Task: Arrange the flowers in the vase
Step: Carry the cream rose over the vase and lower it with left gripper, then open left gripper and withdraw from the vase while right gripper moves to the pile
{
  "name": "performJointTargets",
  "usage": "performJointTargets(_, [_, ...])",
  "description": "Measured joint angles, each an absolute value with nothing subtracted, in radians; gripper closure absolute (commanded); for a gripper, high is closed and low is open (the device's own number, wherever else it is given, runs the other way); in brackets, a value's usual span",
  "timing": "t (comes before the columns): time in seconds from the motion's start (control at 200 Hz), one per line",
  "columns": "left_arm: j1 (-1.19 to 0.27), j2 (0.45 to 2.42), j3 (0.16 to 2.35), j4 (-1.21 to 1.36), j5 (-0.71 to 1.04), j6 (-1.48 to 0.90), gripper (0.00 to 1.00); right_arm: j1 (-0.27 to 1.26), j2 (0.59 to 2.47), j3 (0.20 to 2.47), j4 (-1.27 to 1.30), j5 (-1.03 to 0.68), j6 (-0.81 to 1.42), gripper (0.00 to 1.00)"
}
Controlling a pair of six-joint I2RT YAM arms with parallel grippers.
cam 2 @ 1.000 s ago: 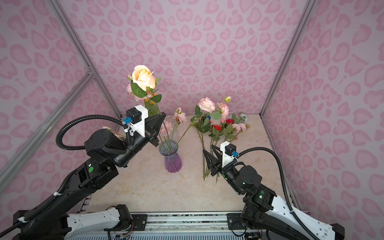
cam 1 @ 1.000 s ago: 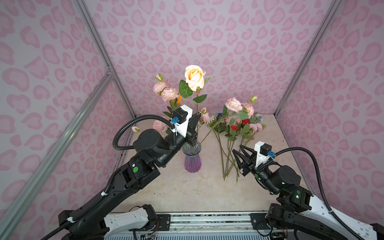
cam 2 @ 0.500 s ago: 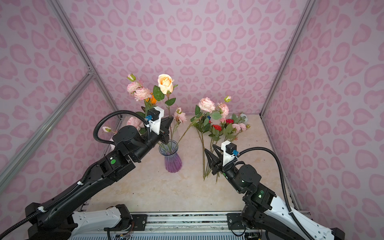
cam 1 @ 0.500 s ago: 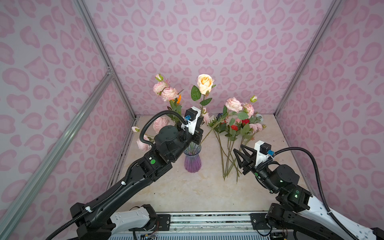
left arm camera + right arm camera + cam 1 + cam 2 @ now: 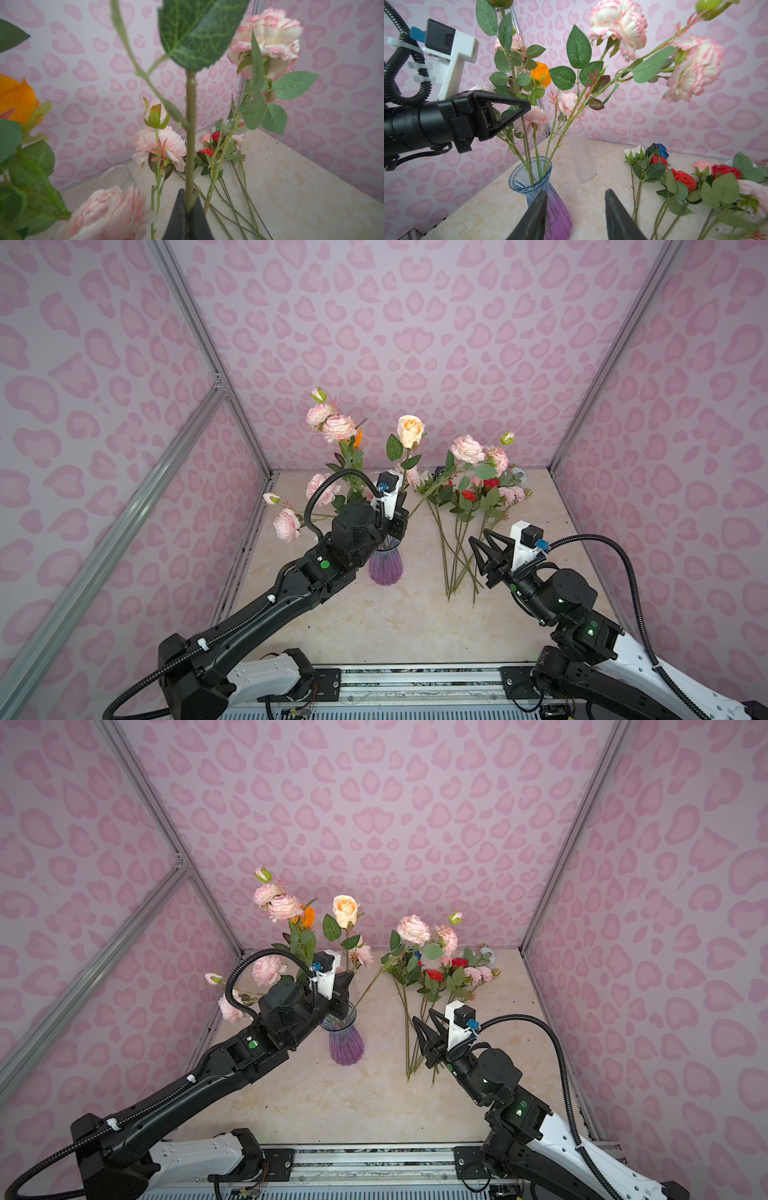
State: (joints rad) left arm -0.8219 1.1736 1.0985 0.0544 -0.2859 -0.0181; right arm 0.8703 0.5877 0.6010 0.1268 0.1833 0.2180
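The left hand [image 5: 189,202] pinches the peach rose [image 5: 410,431] by its stem, bloom high above, foot seemingly in the vase [image 5: 385,568] just below. Likely light, wiry, top-heavy: grip low. The right hand [image 5: 575,193] stands half open, empty, loose flowers [image 5: 478,495] on the desk [image 5: 374,614] ahead of it.

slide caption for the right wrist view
Open right gripper faces a blue-and-purple glass vase; shut left gripper holds a green rose stem.
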Motion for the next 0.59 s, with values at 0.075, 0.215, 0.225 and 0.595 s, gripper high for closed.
performJointTargets(0.075, [-0.818, 1.172, 1.074, 0.058, -0.296, -0.027, 0.92, 0.869, 0.584, 0.601, 0.126, 0.184, 0.218, 0.53])
performJointTargets(0.215, [-0.817, 1.16, 1.045, 0.056, -0.307, -0.042, 0.85, 0.865, 0.583, 0.601, 0.125, 0.185, 0.225, 0.53])
performJointTargets(0.225, [-0.817, 1.158, 1.043, 0.055, -0.309, -0.045, 0.85, 0.864, 0.583, 0.601, 0.125, 0.186, 0.225, 0.53])
performJointTargets(0.595, [-0.816, 1.122, 1.015, 0.045, -0.313, -0.059, 0.7, 0.861, 0.588, 0.604, 0.106, 0.203, 0.233, 0.53])
